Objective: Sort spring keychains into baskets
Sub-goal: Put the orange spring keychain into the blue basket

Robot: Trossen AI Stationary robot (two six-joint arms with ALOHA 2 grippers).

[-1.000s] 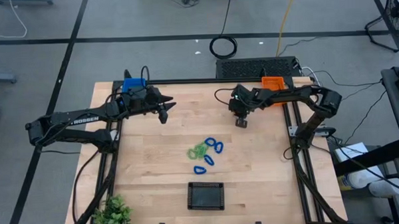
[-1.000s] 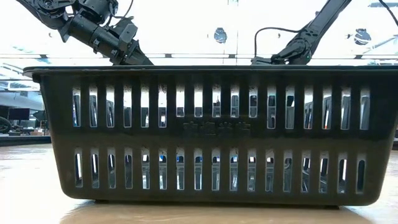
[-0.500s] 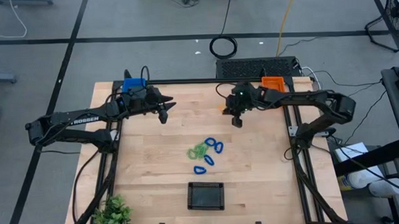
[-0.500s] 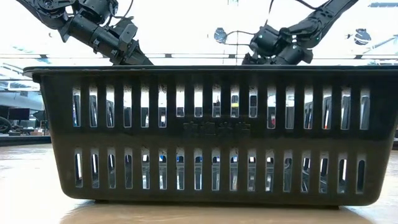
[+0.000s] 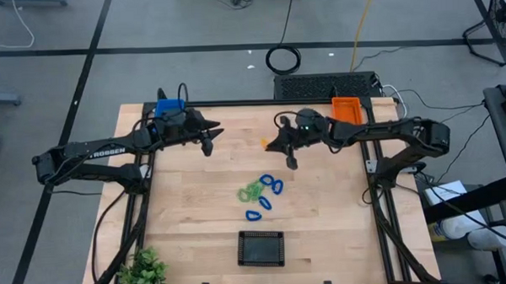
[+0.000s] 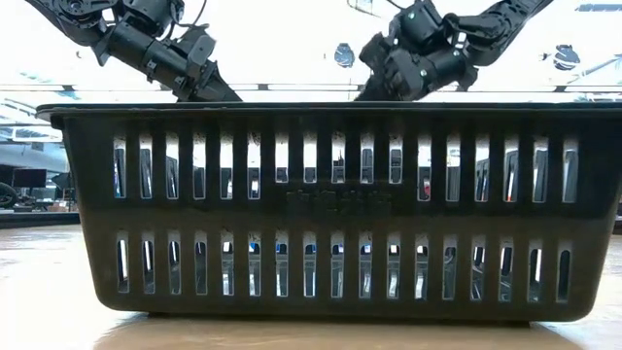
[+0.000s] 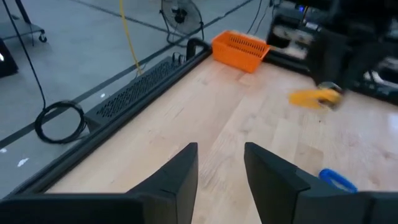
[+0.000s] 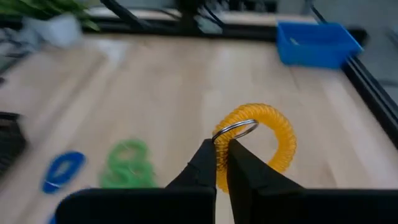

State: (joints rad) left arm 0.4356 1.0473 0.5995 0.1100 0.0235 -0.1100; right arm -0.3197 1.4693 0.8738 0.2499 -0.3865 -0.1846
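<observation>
Left claw hovering over wooden surface near bright blue rectangular basket, fingers spread, empty. Blue and green coiled plastic spring keychains clustered mid-surface; black slotted plastic basket at near edge. Right claw above surface, pinching orange-yellow coiled spring keychain. Bright orange rectangular basket at far right corner.

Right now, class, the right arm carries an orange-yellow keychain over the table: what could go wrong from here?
1. The right tool pinches the orange-yellow keychain only at one side of its coil, so the coil may swing or slip out.
2. The orange basket sits behind the arm at the table's corner, so a release here would likely miss it.
</observation>
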